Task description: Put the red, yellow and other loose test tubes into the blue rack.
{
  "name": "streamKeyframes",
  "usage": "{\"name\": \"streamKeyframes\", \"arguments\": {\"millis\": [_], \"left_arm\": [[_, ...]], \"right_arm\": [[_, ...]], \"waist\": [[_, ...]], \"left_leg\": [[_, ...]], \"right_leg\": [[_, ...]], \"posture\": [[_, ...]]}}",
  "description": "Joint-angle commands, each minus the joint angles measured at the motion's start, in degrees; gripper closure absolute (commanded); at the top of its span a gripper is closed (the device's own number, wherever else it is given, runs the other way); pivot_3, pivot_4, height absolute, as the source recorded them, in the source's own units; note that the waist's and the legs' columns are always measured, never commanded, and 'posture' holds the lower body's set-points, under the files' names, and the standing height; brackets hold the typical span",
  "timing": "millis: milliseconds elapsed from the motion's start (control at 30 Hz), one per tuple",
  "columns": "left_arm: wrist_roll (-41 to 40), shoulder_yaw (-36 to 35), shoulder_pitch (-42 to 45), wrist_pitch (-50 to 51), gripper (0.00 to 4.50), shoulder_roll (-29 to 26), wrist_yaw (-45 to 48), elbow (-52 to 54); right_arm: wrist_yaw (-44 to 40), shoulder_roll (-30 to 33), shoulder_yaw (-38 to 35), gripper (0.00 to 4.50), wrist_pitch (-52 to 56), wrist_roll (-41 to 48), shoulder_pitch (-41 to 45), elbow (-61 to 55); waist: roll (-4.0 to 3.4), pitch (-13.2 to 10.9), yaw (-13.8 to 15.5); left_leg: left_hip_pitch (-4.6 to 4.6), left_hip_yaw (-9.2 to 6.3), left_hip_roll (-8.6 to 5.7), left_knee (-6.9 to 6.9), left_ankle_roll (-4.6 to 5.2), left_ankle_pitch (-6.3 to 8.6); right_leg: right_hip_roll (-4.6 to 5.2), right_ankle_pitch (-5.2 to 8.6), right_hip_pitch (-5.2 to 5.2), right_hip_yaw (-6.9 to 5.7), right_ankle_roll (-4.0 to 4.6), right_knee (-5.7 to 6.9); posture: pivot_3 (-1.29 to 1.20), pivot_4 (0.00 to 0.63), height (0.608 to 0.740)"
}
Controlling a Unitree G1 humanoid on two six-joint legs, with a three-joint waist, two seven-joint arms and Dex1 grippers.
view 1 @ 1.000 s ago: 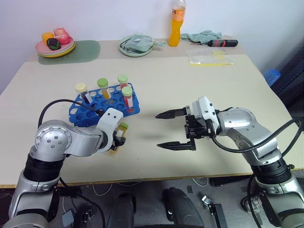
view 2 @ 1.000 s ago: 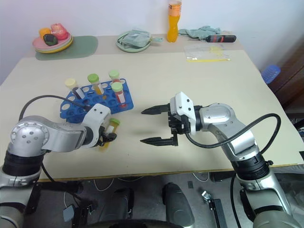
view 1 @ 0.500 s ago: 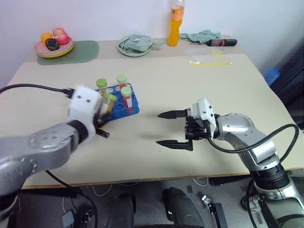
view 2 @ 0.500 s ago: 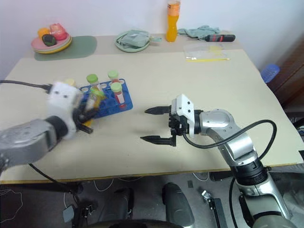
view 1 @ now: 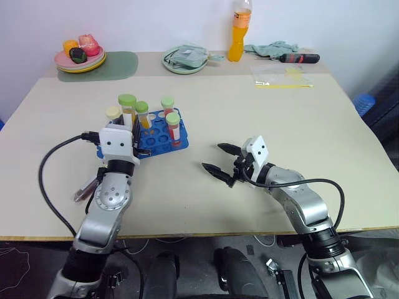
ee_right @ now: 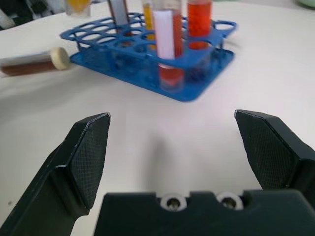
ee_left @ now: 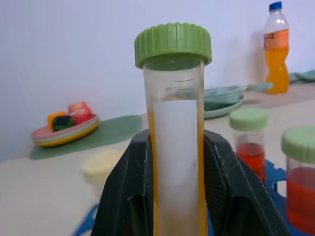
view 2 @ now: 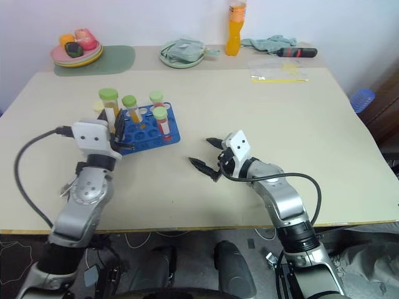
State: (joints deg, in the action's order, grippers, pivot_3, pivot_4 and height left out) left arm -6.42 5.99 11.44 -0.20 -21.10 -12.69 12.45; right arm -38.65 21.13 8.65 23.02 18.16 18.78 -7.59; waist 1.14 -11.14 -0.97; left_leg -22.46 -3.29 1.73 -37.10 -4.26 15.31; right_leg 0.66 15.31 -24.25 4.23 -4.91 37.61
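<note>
The left claw (ee_left: 174,196) is clamped on a green-capped tube of yellow liquid (ee_left: 173,123), held upright just beside the near left end of the blue rack (view 1: 159,134). Judging from this, the tube should be kept vertical, centred over a free hole and lowered straight, clear of the neighbouring caps. The right claw (view 1: 219,162) hangs wide and empty over the bench (view 1: 280,124), well apart. A dark loose tube (view 1: 84,189) lies beside the left arm; its cable (view 1: 50,168) loops nearby.

Bright, even light, soft shadows on the table (view 1: 262,118); wrist-view backgrounds blurred.
</note>
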Motion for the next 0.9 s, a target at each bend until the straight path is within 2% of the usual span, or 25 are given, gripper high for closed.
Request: {"name": "streamKeyframes", "arguments": {"millis": [33,233,900], "left_arm": [[2.0,-1.8,3.0,-6.8,3.74,2.8,2.8,-4.7],[3.0,-3.6,4.9,-10.8,3.74,5.8,6.5,-11.4],[2.0,-7.7,7.1,-19.8,3.74,12.0,15.0,-22.7]], "right_arm": [[0.8,-0.6,-1.1,0.00,-0.4,0.2,-0.1,-2.8],[1.7,-0.9,-1.4,0.00,-0.1,0.7,-0.4,-3.7],[1.5,-0.6,-1.4,0.00,1.5,2.1,-1.1,-6.0]], "waist": [[0.00,0.0,0.0],[0.01,0.0,-0.1],[0.01,0.0,0.0]], "left_leg": [[0.00,-0.01,0.00,-0.01,0.00,0.00],[0.01,-0.01,-0.01,-0.02,0.02,0.01],[0.04,-0.01,-0.01,-0.04,0.03,0.01]], "right_leg": [[0.00,0.00,0.00,-0.01,0.00,0.01],[0.01,-0.02,0.00,-0.01,-0.04,0.07],[0.02,-0.03,0.01,-0.01,-0.05,0.14]], "posture": [[0.00,0.150,0.740],[0.00,0.150,0.740],[0.00,0.150,0.740]]}}
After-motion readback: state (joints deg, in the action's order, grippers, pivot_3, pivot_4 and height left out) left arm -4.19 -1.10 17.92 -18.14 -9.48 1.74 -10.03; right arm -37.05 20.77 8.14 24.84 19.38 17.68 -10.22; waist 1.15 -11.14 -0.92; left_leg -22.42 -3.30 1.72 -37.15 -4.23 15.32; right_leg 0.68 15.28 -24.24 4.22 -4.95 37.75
